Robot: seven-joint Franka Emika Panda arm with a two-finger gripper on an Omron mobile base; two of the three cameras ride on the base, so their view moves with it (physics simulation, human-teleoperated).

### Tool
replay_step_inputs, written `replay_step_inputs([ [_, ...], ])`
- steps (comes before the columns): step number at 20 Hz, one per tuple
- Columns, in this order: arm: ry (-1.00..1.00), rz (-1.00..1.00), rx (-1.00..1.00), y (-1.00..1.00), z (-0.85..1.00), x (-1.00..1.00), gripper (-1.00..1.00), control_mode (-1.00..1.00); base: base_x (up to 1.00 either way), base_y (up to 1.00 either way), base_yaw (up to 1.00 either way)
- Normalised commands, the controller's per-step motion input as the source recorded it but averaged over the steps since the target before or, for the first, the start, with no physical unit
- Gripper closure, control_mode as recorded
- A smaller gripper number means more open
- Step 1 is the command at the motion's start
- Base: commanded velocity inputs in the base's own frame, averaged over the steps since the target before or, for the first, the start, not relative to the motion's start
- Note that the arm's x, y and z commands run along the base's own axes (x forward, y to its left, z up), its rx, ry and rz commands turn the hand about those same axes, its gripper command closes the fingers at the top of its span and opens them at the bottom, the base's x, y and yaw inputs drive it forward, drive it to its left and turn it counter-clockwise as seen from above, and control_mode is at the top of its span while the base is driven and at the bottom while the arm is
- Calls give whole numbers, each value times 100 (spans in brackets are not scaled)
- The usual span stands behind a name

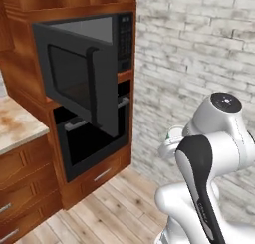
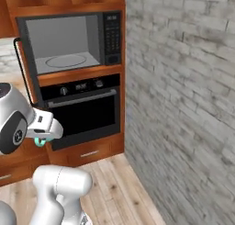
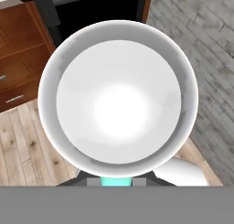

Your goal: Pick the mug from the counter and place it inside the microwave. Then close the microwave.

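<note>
Left base view: microwave (image 1: 84,78) door swung open; countertop (image 1: 17,123) at left. 
Right base view: mug (image 2: 40,141) white at my hand (image 2: 43,136), below the oven front. 
Hand view: my hand closed on mug (image 3: 119,97), mouth facing the camera, axis along my fingers.

one mug (image 3: 119,95), one microwave (image 2: 69,40), one oven (image 2: 80,111)
</note>
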Motion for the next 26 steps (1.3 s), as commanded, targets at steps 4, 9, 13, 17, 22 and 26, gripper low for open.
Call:
replay_step_inputs([
  [4, 0, 0, 0, 0, 0, 0, 100, 100, 14, -57, 2],
  [9, 0, 0, 0, 0, 0, 0, 100, 100, 61, -40, 0],
  [13, 0, 0, 0, 0, 0, 0, 100, 100, 80, -18, 0],
  [17, 0, 0, 0, 0, 0, 0, 100, 100, 62, -3, 9],
  [22, 0, 0, 0, 0, 0, 0, 100, 100, 57, 1, 28],
  [26, 0, 0, 0, 0, 0, 0, 100, 100, 55, 2, 37],
])
